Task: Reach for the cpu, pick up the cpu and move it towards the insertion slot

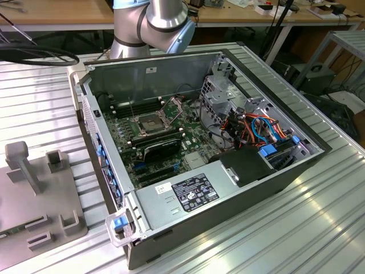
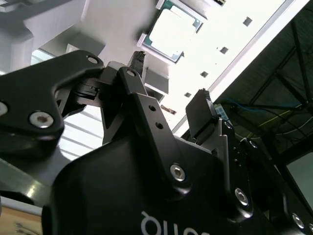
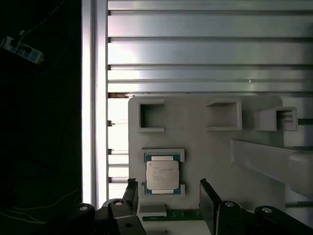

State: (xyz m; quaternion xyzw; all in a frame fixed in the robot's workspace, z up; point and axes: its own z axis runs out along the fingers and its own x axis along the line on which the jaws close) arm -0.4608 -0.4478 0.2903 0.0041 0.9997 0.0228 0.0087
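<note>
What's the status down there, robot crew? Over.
Pincer open, poised near the cpu. Cpu seated on its grey holder plate, not gripped. Nothing between them. Insertion slot off in the computer case.

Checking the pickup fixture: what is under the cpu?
The cpu lies flat between two brackets on the grey fixture plate. What is directly beneath it is covered by the chip itself. The open claw hovers near it.
</note>
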